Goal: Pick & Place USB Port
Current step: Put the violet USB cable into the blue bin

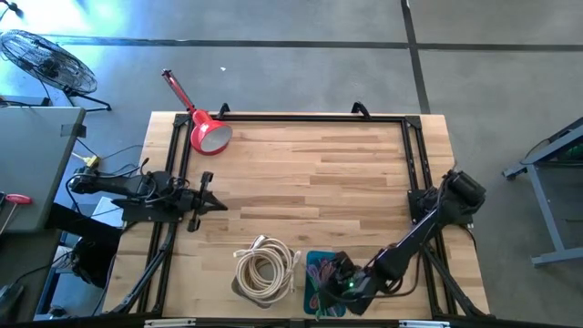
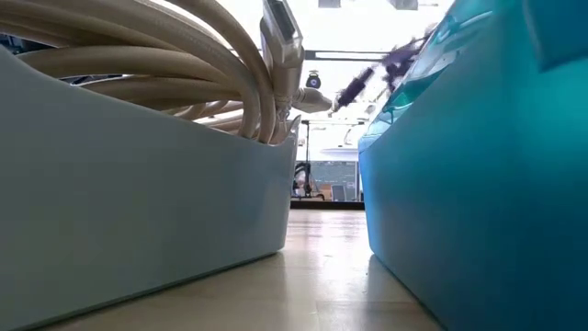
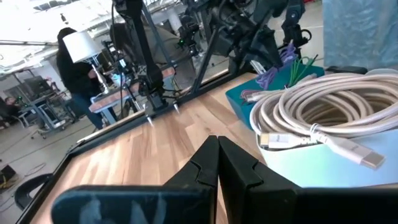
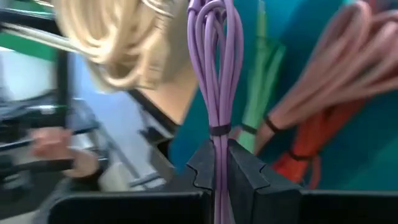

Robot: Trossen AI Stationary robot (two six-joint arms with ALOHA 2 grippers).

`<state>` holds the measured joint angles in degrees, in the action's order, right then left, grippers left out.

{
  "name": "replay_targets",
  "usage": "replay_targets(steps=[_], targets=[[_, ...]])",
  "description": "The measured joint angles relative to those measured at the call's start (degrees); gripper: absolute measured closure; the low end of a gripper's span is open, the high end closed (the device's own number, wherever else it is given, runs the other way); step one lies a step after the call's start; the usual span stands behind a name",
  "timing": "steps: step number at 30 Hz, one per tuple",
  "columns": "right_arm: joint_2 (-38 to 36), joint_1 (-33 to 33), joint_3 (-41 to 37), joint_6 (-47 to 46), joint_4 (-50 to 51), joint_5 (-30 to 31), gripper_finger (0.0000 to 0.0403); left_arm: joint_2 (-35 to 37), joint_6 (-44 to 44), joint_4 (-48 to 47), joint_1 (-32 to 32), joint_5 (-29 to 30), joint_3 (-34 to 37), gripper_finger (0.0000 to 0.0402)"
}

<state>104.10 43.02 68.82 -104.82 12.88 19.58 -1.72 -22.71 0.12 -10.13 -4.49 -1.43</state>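
Observation:
A bundled purple cable (image 4: pixel 217 68) with a black tie sits in my right gripper (image 4: pixel 221 155), which is shut on it over the teal bin (image 1: pixel 314 273) near the table's near edge. In the low view the purple cable (image 2: pixel 397 57) shows blurred above the teal bin's rim (image 2: pixel 432 55). Green (image 4: pixel 258 93) and orange (image 4: pixel 311 118) bundles lie in that bin. A coiled cream cable (image 1: pixel 264 266) with a USB plug (image 3: pixel 364 158) rests in a pale tray (image 2: pixel 138 184) beside it. My left gripper (image 3: pixel 217 155) is shut, waiting at the table's left side (image 1: pixel 211 202). My right gripper pinches the purple cable bundle between its two fingers just below the black tie (image 4: pixel 219 140). The strands run lengthwise between the fingers, and the looped end (image 4: pixel 214 12) sticks out beyond the fingertips. Whether the bundle's other end is clear of the bin does not show.
A red desk lamp (image 1: pixel 205 132) lies at the table's far left corner. A black frame (image 1: pixel 291 117) runs along the table's edges. Bare wood (image 1: pixel 310 182) spreads across the table's middle. People and workbenches (image 3: pixel 74 62) show in the room beyond.

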Motion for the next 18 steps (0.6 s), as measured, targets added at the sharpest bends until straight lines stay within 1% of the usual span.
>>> replay_targets(steps=[4,7,10,12,15,18], targets=[[2.94,-0.49,7.60,-2.50,13.32,-3.92,0.0393,0.00,0.01,0.00,0.00,0.08,0.00,0.0401],[4.48,-1.56,10.33,-3.42,18.90,-8.86,0.0390,0.00,0.01,0.02,0.00,0.09,0.00,0.0401],[5.50,-2.70,10.42,-2.84,19.87,-11.60,0.0365,0.00,0.01,0.02,0.00,0.09,0.00,0.0401],[5.63,-3.41,9.58,-1.36,18.23,-12.60,0.0345,0.00,0.01,0.03,0.00,0.09,-0.02,0.0401],[5.63,-4.40,8.23,1.96,17.33,-12.72,0.0322,0.00,0.03,0.02,-0.01,0.09,-0.02,0.0401],[5.63,-5.46,8.11,6.69,16.84,-13.79,0.0310,0.00,0.03,0.04,-0.02,0.09,-0.02,0.0401]])
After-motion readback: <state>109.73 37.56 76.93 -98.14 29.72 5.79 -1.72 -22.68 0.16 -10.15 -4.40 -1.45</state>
